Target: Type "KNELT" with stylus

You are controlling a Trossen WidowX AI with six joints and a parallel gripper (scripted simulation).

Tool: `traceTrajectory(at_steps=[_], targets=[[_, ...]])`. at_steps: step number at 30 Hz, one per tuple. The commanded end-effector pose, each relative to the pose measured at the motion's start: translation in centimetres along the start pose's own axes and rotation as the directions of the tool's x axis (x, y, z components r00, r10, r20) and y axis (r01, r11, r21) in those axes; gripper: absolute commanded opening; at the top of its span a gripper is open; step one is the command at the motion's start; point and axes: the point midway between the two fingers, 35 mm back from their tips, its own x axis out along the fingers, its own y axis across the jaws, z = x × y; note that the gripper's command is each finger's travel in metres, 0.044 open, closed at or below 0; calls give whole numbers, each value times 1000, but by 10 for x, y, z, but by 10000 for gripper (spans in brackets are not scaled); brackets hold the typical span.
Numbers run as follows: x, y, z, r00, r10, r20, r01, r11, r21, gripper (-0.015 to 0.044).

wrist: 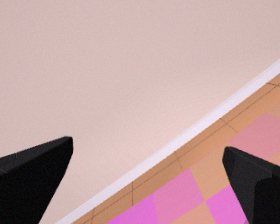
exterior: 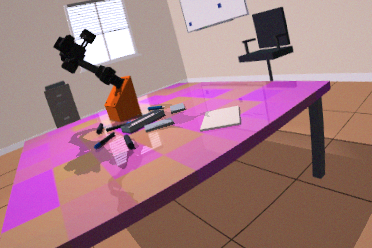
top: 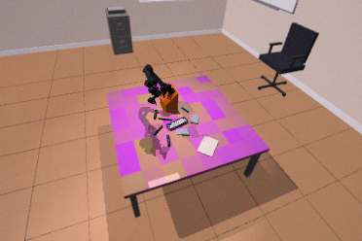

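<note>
The gripper is open wide in the wrist view, with nothing between its two black fingers. The arm holds it high above the desk, away from the pens and keyboard. The small dark keyboard with pale keys lies in front of the orange arm base. A thin dark pen lies beside the keyboard's end. A blue-and-black pen lies farther out, and a blue pen lies behind the keyboard. Which of them is the stylus I cannot tell.
The orange base stands behind the keyboard. Two grey blocks flank the keyboard. Two short black objects lie near the pens. A white pad lies farther off on the desk.
</note>
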Motion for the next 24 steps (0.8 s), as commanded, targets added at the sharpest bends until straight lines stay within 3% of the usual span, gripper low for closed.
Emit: traceTrajectory(at_steps=[1, 8, 17, 24], targets=[[2, 0, -3, 1000, -3, -10, 3, 1000, 0, 414], [42, -5, -107, 921, -115, -373, 101, 993, -55, 230], [38, -9, -260, 581, -316, -751, 112, 944, -311, 0], [-6, -18, -355, 252, -513, -821, -56, 839, -541, 0]])
